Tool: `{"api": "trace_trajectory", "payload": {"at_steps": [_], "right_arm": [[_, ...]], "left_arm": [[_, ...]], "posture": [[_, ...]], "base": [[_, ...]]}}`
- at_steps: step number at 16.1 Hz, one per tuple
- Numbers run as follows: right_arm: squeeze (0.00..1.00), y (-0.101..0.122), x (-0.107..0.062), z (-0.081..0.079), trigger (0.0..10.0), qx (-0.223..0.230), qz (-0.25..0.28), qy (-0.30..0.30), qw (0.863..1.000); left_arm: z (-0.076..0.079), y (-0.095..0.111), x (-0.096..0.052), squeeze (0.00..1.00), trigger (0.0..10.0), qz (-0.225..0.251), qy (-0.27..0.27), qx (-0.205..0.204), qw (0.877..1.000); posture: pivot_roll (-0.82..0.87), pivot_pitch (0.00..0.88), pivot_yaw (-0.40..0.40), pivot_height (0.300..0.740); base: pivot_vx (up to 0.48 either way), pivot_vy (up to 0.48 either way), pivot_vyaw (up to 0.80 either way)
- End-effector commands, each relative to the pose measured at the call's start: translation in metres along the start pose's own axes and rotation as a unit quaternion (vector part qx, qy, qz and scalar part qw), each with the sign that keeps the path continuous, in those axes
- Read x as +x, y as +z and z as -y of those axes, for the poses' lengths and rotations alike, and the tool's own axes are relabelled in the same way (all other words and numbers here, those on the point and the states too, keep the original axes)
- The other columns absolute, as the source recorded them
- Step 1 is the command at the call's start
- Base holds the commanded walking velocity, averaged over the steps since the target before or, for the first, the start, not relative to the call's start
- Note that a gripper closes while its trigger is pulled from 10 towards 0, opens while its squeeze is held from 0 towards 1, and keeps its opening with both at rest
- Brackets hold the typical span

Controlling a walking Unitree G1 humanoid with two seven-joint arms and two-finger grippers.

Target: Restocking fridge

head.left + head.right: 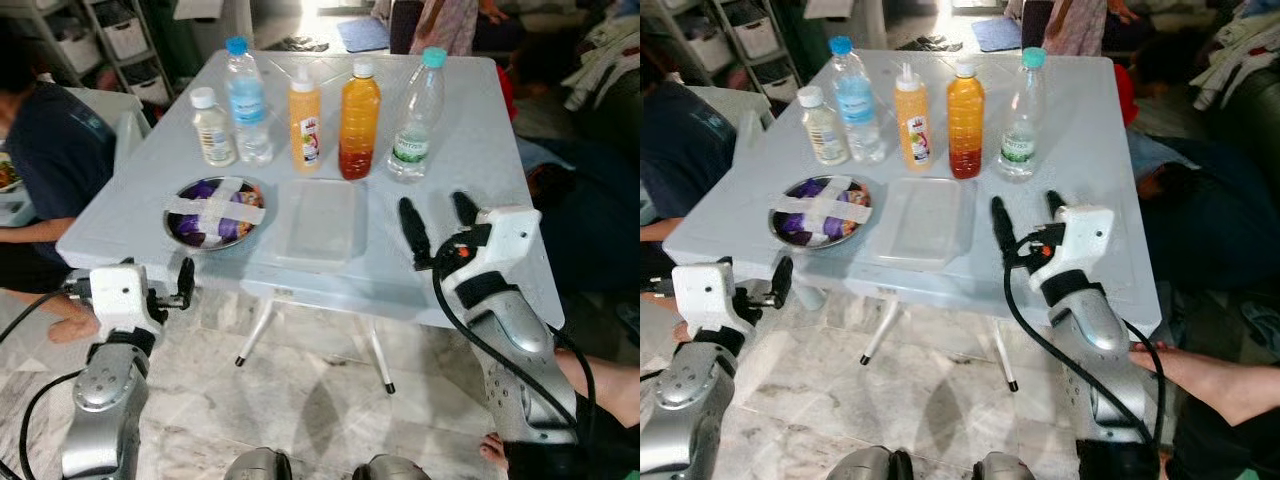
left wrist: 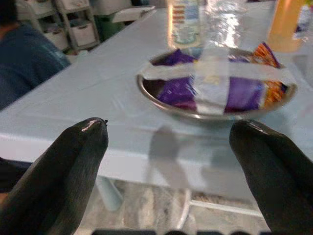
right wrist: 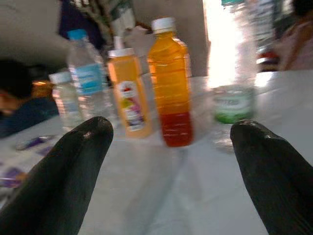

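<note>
Five bottles stand in a row at the back of the pale table (image 1: 470,150): a small white-capped bottle (image 1: 213,127), a blue-capped water bottle (image 1: 247,100), an orange squeeze bottle (image 1: 305,120), a bottle of orange-red liquid (image 1: 360,118) and a clear teal-capped bottle (image 1: 415,115). In front of them sit a metal bowl (image 1: 216,212) of purple packets crossed with tape and a clear plastic container (image 1: 322,222). My right gripper (image 1: 438,222) is open over the table's front right, pointing at the bottles. My left gripper (image 1: 172,287) is open just in front of the front edge, facing the bowl (image 2: 215,83).
A person in a dark blue shirt (image 1: 50,150) sits close to the table's left side. A person's foot (image 1: 600,372) rests by my right arm, and another person stands beyond the far edge (image 1: 445,25). Shelves with bins (image 1: 110,40) stand at the back left. Marble floor (image 1: 320,400) lies below.
</note>
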State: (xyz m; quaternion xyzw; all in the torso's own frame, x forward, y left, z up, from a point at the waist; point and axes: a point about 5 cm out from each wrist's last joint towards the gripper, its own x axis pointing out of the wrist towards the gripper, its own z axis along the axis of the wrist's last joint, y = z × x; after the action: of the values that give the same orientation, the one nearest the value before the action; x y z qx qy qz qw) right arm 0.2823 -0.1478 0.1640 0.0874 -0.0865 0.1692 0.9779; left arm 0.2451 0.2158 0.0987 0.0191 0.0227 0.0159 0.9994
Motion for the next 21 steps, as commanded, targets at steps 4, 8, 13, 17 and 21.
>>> {"api": "trace_trajectory", "payload": {"at_steps": [4, 8, 13, 17, 21], "right_arm": [[0.0, -0.013, 0.013, -0.004, 10.0, 0.066, -0.035, 0.007, 0.997], [0.0, -0.022, 0.011, -0.004, 10.0, 0.079, -0.053, -0.009, 0.995], [0.0, -0.035, 0.017, -0.015, 10.0, 0.132, -0.088, 0.007, 0.987], [0.0, -0.041, 0.022, -0.027, 10.0, 0.149, -0.097, 0.029, 0.984], [0.0, -0.044, 0.029, -0.039, 10.0, 0.188, -0.101, 0.043, 0.976]], "left_arm": [[-0.001, 0.0, -0.007, 0.0, 10.0, -0.005, 0.0, -0.005, 1.0], [-0.001, 0.0, -0.01, 0.0, 10.0, -0.008, 0.0, -0.004, 1.0], [0.006, 0.002, -0.006, 0.0, 10.0, -0.008, -0.016, -0.004, 1.0], [0.009, 0.001, -0.007, 0.0, 10.0, -0.01, -0.019, -0.002, 1.0], [0.014, 0.0, -0.008, 0.0, 10.0, -0.011, -0.026, 0.002, 1.0]], "posture": [[-0.01, 0.129, 0.046, 0.74], [-0.01, 0.139, 0.049, 0.74], [-0.02, 0.147, 0.053, 0.74], [-0.01, 0.155, 0.048, 0.74], [-0.01, 0.164, 0.048, 0.74]], "base": [[0.0, 0.0, 0.0], [0.0, 0.0, 0.0], [0.0, 0.0, 0.0], [0.0, 0.0, 0.0], [0.0, 0.0, 0.0]]}}
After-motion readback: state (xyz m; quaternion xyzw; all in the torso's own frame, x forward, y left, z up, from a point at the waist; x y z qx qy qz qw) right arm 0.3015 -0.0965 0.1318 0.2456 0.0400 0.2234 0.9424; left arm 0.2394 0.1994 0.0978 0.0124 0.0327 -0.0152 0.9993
